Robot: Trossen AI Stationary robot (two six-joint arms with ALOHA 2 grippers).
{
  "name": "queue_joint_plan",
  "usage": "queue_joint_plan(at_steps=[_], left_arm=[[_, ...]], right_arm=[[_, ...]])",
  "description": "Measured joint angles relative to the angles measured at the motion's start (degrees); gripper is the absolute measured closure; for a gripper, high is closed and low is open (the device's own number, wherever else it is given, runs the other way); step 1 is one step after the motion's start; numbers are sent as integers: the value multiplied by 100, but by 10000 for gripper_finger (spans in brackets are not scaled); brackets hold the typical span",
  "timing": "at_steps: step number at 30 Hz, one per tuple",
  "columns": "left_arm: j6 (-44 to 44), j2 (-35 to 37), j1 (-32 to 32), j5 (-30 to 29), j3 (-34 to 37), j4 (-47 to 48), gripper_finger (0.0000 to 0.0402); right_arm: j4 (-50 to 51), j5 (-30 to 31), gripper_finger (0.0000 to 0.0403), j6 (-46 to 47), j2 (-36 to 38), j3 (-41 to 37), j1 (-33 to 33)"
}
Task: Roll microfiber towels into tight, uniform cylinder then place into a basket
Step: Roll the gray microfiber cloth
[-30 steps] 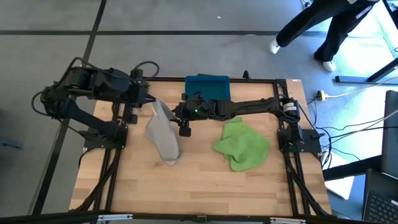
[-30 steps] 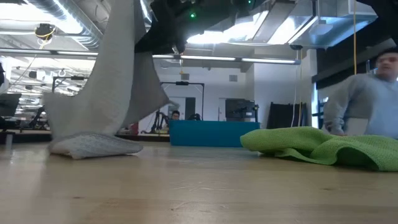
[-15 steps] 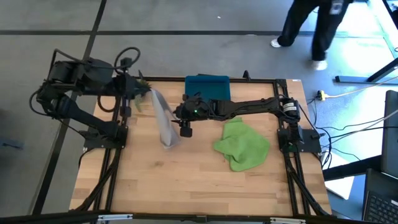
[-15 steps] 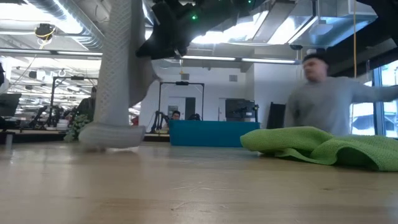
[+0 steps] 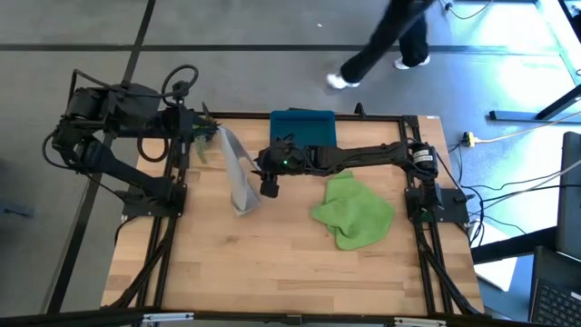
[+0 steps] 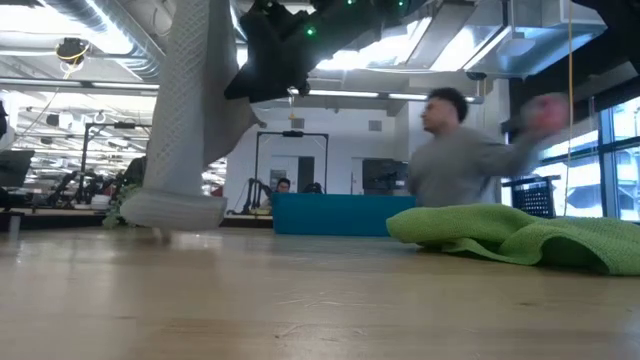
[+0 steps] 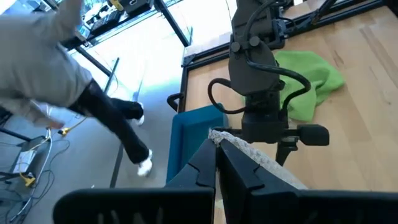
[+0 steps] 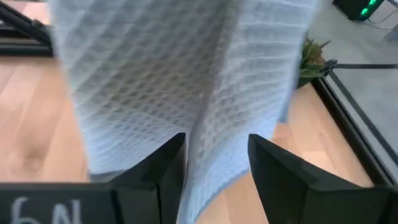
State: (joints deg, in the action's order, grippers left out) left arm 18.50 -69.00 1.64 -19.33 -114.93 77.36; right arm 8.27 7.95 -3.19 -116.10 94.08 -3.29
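The light grey towel [image 5: 238,173] hangs in a narrow strip from my left gripper [image 5: 214,134], which is shut on its upper end high over the table's far left. Its bunched lower end [image 6: 168,208] hangs just above the table. My right gripper [image 5: 269,188] stands open close beside the hanging strip, on its right; in the right wrist view its fingers [image 8: 163,171] stand before the cloth [image 8: 186,81]. The lime green towel [image 5: 354,211] lies crumpled on the table at the right. The teal basket [image 5: 304,125] stands at the far edge. My left gripper pinches the grey towel's upper end [image 7: 219,137] between its two fingers, which slant down from the table's left side. One layer or several, I cannot tell. The towel hangs below the fingers, its lower end just above the table. My right gripper: I cannot tell whether it touches the cloth.
A small green plant sprig [image 5: 201,145] stands at the far left behind the hanging towel. A person [image 6: 470,150] walks past beyond the table's far edge. Bare wood [image 5: 272,263] fills the near half of the table.
My left gripper has risen and drawn back toward the table's far left, still shut on the grey towel. The towel, which lay broadly on the table at its lower part, has been pulled up into a narrow hanging strip; its lower end has lifted off the table.
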Motion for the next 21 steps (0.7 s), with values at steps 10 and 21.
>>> queue_joint_plan(at_steps=[10, 21], left_arm=[[-2, -1, 1, 2, 2, -24, 402], [-288, -1, 1, 7, 2, 244, 402]], right_arm=[[9, 701, 233, 289, -310, -7, 27], [-36, 1592, 390, -225, -305, -7, 292]])
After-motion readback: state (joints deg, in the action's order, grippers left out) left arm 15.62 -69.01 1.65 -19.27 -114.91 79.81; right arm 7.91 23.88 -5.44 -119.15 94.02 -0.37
